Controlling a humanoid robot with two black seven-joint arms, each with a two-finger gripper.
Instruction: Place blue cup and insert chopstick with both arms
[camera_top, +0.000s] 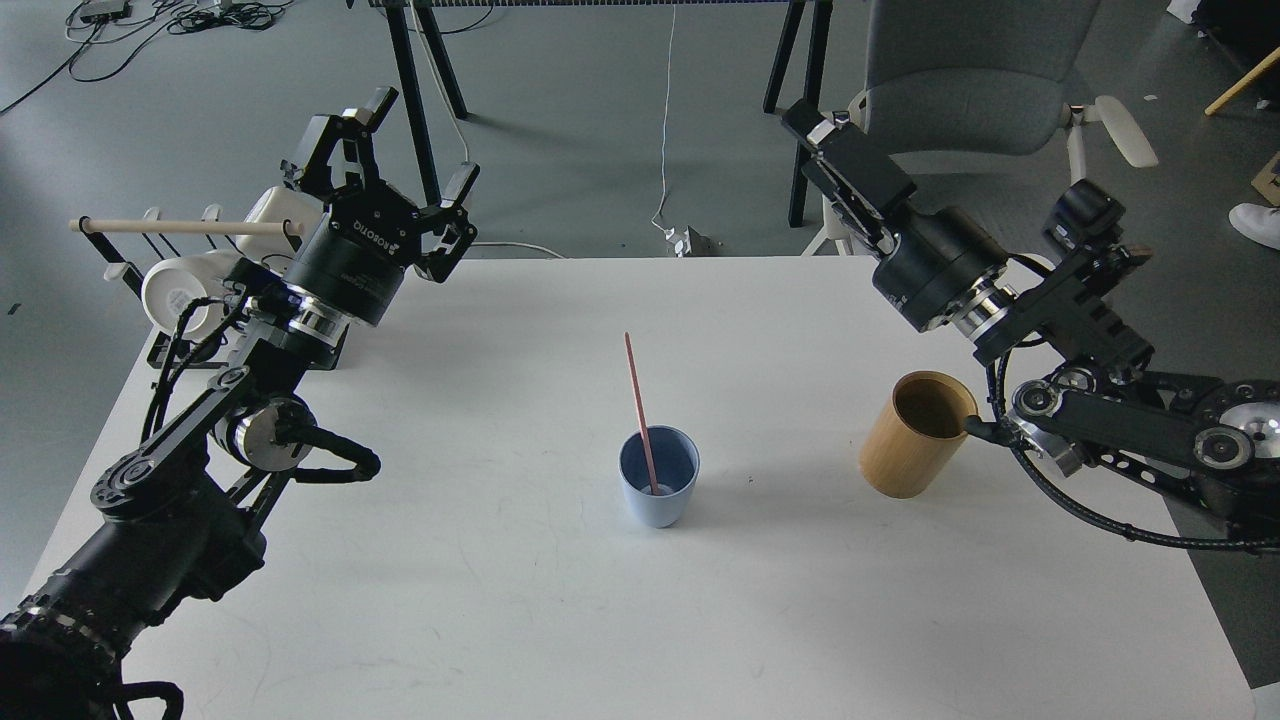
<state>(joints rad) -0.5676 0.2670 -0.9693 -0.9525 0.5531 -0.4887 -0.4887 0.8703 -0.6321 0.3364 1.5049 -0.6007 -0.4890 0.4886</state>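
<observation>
The pale blue cup (658, 492) stands upright near the middle of the white table (500, 600). The pink chopstick (637, 400) stands in it, its top leaning left, and nothing holds it. My left gripper (415, 145) is open and empty, raised above the table's far left edge and well away from the cup. My right gripper (822, 125) is lifted high above the far right of the table, pointing up and left. Its fingers overlap in this view, so I cannot make out whether they are apart.
A tan bamboo cylinder holder (915, 435) stands right of the cup, close to my right arm. A black wire rack with white mugs (190, 290) and a pale wooden rod (170, 227) sits at the far left. A grey chair (960, 90) stands behind the table.
</observation>
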